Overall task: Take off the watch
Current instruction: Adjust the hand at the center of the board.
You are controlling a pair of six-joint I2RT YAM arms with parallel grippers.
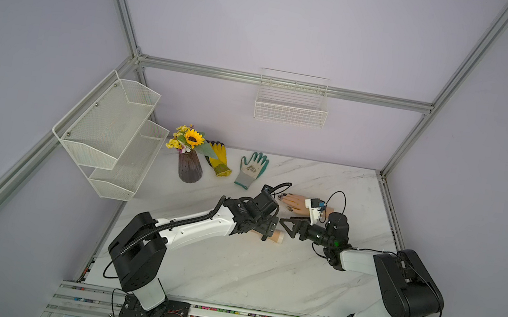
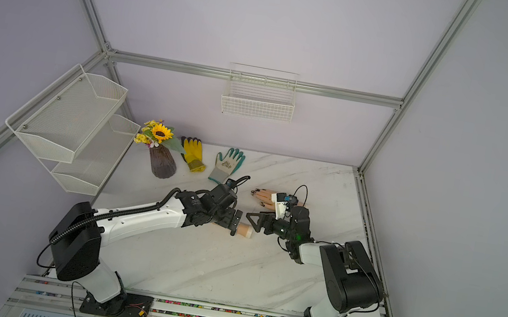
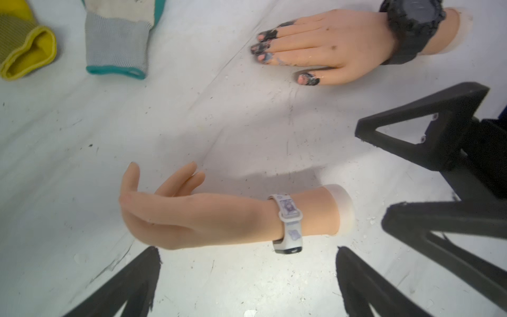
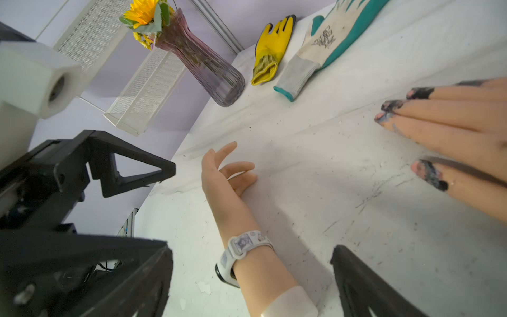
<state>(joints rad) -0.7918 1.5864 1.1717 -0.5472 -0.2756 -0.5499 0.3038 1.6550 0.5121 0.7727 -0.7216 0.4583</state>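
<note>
Watch (image 3: 288,222) looks light, strap soft and snug on the dummy wrist (image 3: 315,214) just ahead of my left claw (image 3: 247,254); it and my right claw (image 3: 370,175) gape empty. I'd pinch the strap's tail.

Left gripper (image 3: 247,251) gapes wide; right gripper (image 4: 251,249) likewise.

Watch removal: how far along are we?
Done: nothing yet. The white watch is strapped around the wrist of the near mannequin hand.
In hand: the left end effector and right end effector are both open near that wrist, holding nothing.
Left: probably grip the strap, undo it and pull the watch clear of the hand.
</note>
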